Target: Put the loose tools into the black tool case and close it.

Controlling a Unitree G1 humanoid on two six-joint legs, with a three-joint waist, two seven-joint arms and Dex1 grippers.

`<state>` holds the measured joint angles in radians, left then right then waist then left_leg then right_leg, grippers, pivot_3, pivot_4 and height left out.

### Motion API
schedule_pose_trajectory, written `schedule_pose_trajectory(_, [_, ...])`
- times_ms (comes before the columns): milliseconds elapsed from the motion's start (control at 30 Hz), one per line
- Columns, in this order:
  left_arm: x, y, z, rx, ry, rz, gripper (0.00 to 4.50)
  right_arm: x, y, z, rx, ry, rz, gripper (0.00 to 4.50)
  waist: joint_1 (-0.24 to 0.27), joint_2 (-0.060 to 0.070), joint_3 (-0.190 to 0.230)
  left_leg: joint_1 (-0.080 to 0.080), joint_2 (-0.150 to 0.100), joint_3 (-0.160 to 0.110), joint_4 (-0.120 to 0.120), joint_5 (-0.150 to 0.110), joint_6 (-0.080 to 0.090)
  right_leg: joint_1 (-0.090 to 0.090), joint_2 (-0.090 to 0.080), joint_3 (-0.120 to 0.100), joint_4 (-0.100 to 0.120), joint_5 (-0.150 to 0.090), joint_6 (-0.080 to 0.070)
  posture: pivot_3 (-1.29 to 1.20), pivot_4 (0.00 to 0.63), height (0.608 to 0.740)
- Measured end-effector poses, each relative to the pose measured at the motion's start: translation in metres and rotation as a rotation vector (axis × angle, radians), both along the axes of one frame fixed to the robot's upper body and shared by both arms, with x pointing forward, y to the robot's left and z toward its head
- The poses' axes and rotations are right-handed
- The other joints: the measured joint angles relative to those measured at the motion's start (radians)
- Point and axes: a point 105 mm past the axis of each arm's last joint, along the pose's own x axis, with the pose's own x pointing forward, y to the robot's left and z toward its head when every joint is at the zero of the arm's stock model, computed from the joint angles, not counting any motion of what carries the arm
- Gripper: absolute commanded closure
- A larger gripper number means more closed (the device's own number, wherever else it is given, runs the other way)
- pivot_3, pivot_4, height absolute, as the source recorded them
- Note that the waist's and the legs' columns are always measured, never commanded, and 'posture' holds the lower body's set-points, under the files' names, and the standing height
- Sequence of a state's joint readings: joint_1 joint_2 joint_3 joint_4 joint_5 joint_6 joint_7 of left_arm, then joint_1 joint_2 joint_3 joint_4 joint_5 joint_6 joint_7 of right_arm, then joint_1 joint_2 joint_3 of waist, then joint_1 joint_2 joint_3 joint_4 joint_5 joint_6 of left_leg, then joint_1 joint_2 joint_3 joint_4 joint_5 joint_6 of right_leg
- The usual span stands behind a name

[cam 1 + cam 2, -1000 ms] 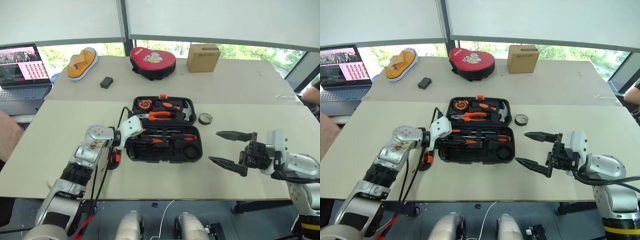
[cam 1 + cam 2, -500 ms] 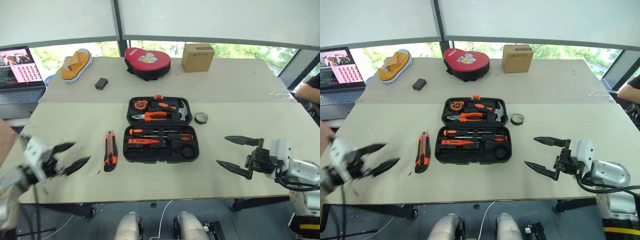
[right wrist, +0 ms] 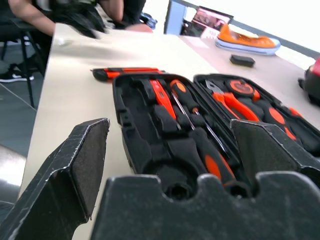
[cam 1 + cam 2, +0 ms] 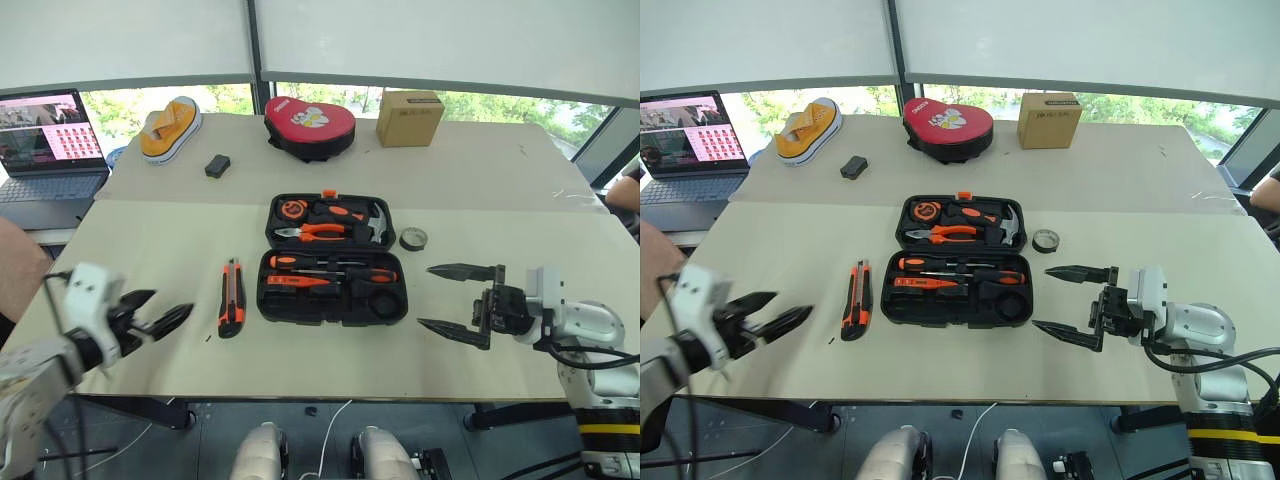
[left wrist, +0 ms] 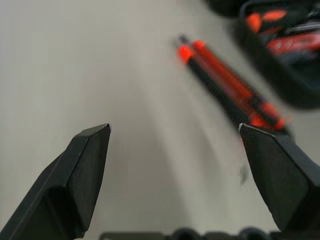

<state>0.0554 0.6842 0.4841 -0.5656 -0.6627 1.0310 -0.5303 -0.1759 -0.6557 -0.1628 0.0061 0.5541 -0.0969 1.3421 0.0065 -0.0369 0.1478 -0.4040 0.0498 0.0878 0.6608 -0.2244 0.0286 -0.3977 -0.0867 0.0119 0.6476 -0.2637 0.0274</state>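
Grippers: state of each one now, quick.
Left gripper: open, holding nothing.
Right gripper: open, holding nothing.

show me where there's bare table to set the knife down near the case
Free: the near strip between the black tool case and the table edge, and the stretch left of the utility knife. Tighter on the right: the tape roll and the open right hand.

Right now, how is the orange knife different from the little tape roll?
The utility knife is long, thin and orange-and-black; the tape roll is small, round and dark. The knife lies left of the black tool case, beside its near half; the roll lies right of it, beside its far half. Both still rest loose on the table, outside the open case.
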Motion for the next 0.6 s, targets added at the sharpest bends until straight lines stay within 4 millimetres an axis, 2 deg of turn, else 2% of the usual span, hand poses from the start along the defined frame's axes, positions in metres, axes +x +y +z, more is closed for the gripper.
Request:
schedule_pose_trajectory(100, [0.005,-0.019,-0.014,-0.005,0.069,0.026,0.09,0.001,0.0,0.001,0.002,-0.004,-0.003,0.0,-0.011,0.0,0.0,0.0,0.0,0.0,0.0,0.0,0.0,0.0,0.002,0.001,0.0,0.0,0.0,0.0,0.15,0.74])
schedule_pose_trajectory(233, [0.012,-0.02,-0.031,0.055,0.138,0.116,0.09,0.002,0.003,0.002,0.012,0.0,-0.008,0.0,-0.013,0.0,0.0,0.0,0.0,-0.001,0.0,0.0,-0.001,0.0,0.004,0.001,0.0,0.0,0.0,0.0,0.15,0.74])
schedule_pose_trajectory(367, [0.022,-0.025,-0.033,0.068,0.14,0.127,0.09,0.003,0.009,0.002,0.02,0.005,0.003,0.0,-0.011,0.0,0.0,0.0,0.0,-0.001,0.0,0.0,-0.001,0.0,0.004,0.002,0.0,0.0,0.0,0.0,0.15,0.74])
schedule_pose_trajectory(500, [0.037,-0.046,-0.04,0.011,0.14,0.079,0.09,0.004,0.011,0.002,0.027,0.015,0.003,0.0,0.0,0.0,0.0,0.001,-0.001,-0.001,0.0,0.0,-0.001,0.001,0.003,0.002,-0.001,0.0,0.0,0.0,0.15,0.74])
schedule_pose_trajectory(567, [0.042,-0.05,-0.041,0.019,0.137,0.067,0.09,0.003,0.013,0.004,0.027,0.009,0.007,0.0,0.005,0.0,0.0,0.002,-0.001,-0.001,0.0,0.0,-0.001,0.003,0.003,0.002,-0.001,0.0,0.0,0.0,0.15,0.74])
schedule_pose_trajectory(600, [0.044,-0.051,-0.041,0.027,0.139,0.064,0.62,0.002,0.014,0.004,0.027,0.006,0.01,0.0,0.007,0.001,0.0,0.004,-0.001,-0.001,0.0,0.0,-0.001,0.004,0.003,0.001,-0.001,0.0,0.0,0.0,0.15,0.74])
